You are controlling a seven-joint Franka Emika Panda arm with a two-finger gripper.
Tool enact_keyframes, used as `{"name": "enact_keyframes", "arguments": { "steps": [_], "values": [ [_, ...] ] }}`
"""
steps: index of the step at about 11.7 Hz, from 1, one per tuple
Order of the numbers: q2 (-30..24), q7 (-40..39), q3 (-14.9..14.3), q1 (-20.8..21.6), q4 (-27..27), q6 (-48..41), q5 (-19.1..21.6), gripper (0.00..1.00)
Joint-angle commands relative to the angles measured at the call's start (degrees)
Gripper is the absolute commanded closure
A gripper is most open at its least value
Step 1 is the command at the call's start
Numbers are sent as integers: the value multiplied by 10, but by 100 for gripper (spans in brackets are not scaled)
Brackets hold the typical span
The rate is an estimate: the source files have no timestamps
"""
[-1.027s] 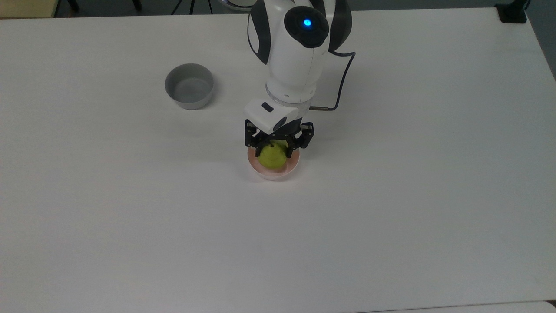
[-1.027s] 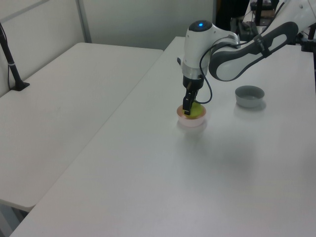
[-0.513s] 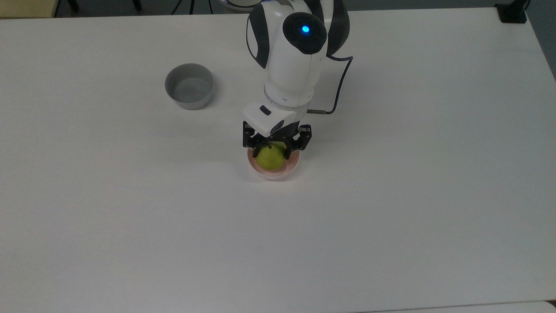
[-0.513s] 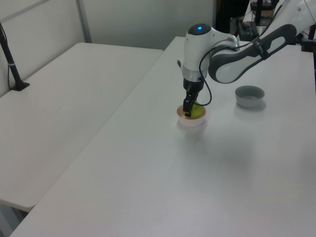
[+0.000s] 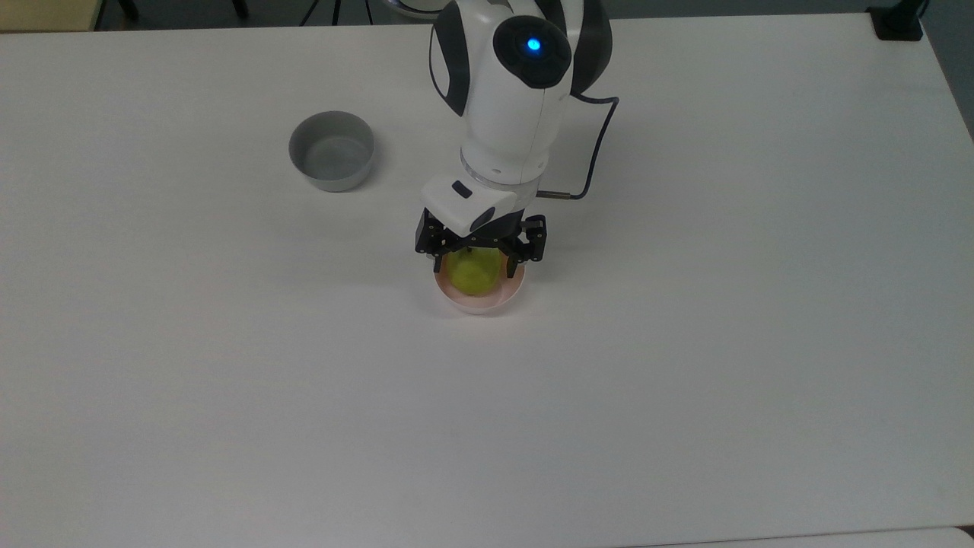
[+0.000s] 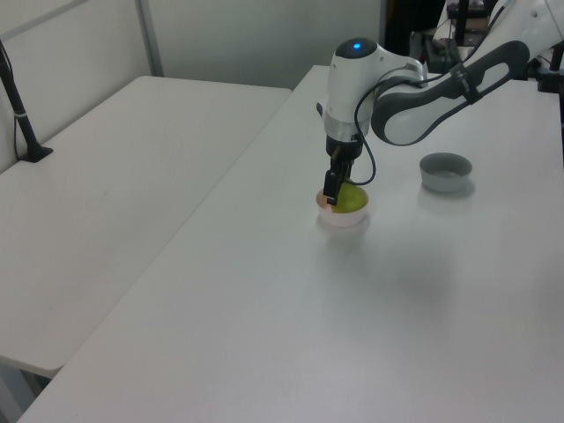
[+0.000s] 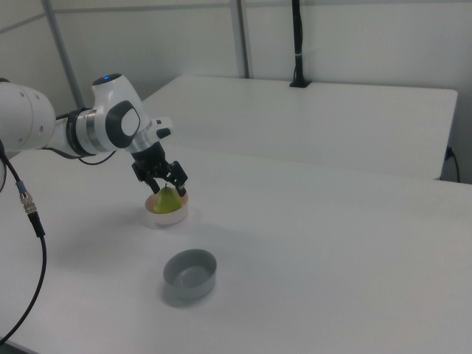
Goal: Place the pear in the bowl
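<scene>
White table (image 5: 685, 380) with the arm positioned over the pink bowl; the pear sits inside the bowl.

Table surface carries two bowls: the bowl (image 5: 480, 301), pale pink, near the middle of the top view, and a grey bowl (image 5: 331, 151) well apart from it toward the top view's upper left. The pear (image 5: 472, 274) rests in the pink bowl, stem upward, and stands above the rim in the right view (image 7: 169, 200). The gripper (image 5: 477, 262) is directly over the pear, pointing down, with its black fingers (image 5: 518, 266) spread wide on either side of the fruit and a visible gap to it in the top view. A dark cable (image 5: 597, 144) loops from the wrist. A second white table (image 6: 106, 203) stands alongside, on the left view's left.
</scene>
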Motion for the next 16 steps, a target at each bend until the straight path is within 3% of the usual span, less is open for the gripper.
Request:
{"name": "enact_keyframes", "arguments": {
  "steps": [1,7,10,12,16],
  "values": [
    [-45,14,-5,1,-11,-22,-16,0],
    [-154,12,-3,-23,21,-179,0,0],
    [-234,-30,-3,-68,21,-261,100,0],
    [-268,-65,-3,-97,22,-329,125,0],
    [-284,-195,-3,-150,18,-329,164,0]
  ]
}}
